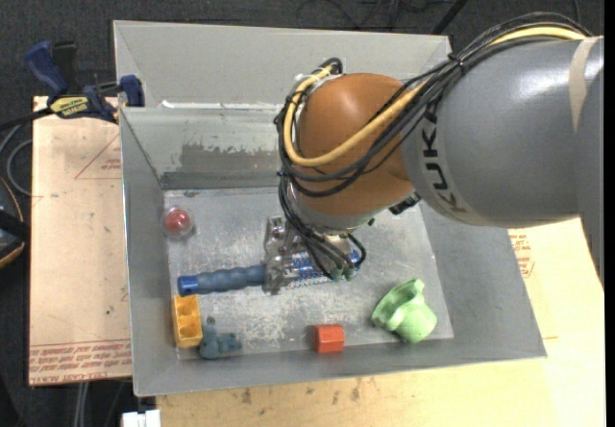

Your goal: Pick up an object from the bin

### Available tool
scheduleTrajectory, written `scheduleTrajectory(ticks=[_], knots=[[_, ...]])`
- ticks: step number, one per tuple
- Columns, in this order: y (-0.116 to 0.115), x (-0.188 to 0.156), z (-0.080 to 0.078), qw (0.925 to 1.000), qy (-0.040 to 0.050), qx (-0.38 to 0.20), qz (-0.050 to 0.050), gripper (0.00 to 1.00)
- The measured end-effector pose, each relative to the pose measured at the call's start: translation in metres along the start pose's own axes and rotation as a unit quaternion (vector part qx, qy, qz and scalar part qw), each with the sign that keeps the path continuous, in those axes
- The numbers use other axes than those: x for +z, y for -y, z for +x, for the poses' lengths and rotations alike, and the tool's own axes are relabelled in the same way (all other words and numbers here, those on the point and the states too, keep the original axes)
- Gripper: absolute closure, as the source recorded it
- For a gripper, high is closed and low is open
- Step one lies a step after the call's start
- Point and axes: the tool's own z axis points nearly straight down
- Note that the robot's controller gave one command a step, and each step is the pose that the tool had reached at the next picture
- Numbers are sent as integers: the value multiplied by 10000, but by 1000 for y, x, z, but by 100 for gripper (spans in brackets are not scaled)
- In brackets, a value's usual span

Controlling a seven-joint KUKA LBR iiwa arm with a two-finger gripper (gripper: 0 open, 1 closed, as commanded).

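My gripper (278, 273) is low in the middle of the bin, its metal fingers down at the right end of a blue brush (223, 280) that lies flat and points left. The brush's bristled head (306, 271) sits right under the gripper body. Whether the brush is between the fingers I cannot make out. A small red cube (329, 339) rests near the front wall, below the gripper. A green plastic piece (405, 311) lies to the front right.
A yellow block (187, 319) and a small blue-grey figure (220, 346) sit in the front left corner. A red ball (177, 220) lies at the left, toward the back. The orange cover and cables on the wrist hide the bin's centre back.
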Motion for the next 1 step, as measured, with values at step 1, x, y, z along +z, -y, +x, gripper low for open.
scheduleTrajectory(ticks=[1], knots=[[12, -83, -15, 9999, 12, 138, 4, 100]])
